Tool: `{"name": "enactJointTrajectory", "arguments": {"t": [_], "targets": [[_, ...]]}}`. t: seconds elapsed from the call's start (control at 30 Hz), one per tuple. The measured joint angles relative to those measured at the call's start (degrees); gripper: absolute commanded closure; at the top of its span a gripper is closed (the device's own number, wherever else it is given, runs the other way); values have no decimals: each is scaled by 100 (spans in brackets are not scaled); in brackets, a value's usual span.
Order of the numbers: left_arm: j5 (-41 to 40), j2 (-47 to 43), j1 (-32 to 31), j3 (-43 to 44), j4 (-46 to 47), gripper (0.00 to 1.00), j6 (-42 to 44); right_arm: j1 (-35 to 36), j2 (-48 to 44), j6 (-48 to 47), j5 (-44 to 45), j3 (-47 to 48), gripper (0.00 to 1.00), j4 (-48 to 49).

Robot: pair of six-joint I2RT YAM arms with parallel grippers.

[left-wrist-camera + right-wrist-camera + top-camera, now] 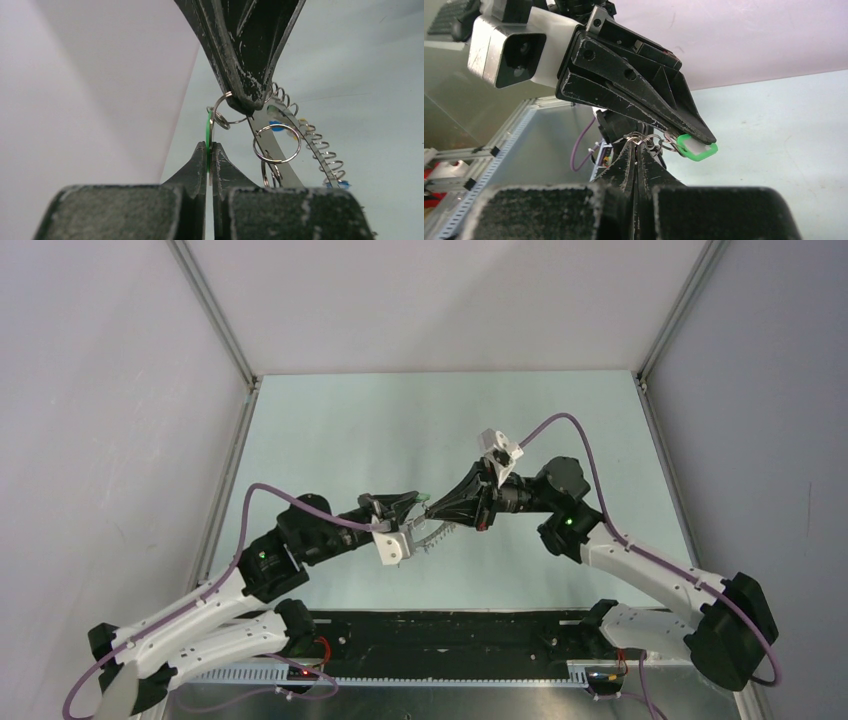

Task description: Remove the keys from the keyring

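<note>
left tool [210, 155] is clenched on the green key tag [208, 132], edge-on, above the surface [380, 70]. just beyond, right tool [245, 102] pinches the split ring [219, 107], keyring [287, 175] dangling beside it. best to ease the tag along the ring's coil, not yank.

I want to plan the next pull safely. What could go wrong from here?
1. The left fingers pinch the green tag by one end only, so a pull may slip it out.
2. The right fingers grip a small split ring, and the keyring hangs below it in the air; it may swing or fall if that grip fails.
</note>
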Motion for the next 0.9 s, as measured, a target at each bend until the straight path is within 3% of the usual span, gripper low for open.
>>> {"name": "enactJointTrajectory", "arguments": {"t": [0.43, 0.6, 0.7, 0.73, 0.87, 0.9], "targets": [[-190, -243, -2, 0, -103, 100, 50, 9, 389, 1569, -42, 7, 100, 638], [-267, -372, -2, -17, -111, 100, 52, 4, 343, 1613, 107, -50, 100, 590], [-317, -385, -2, -76, -105, 100, 55, 2, 111, 1239, 334, -120, 99, 94], [-315, -385, -7, -76, -107, 100, 55, 2, 20, 1088, 428, -140, 96, -116], [-308, -369, -13, -87, -111, 100, 57, 13, -306, 367, 861, -153, 66, -883], [-350, -358, -9, -87, -92, 100, 63, 22, -398, 164, 927, -155, 64, -1097]]}}
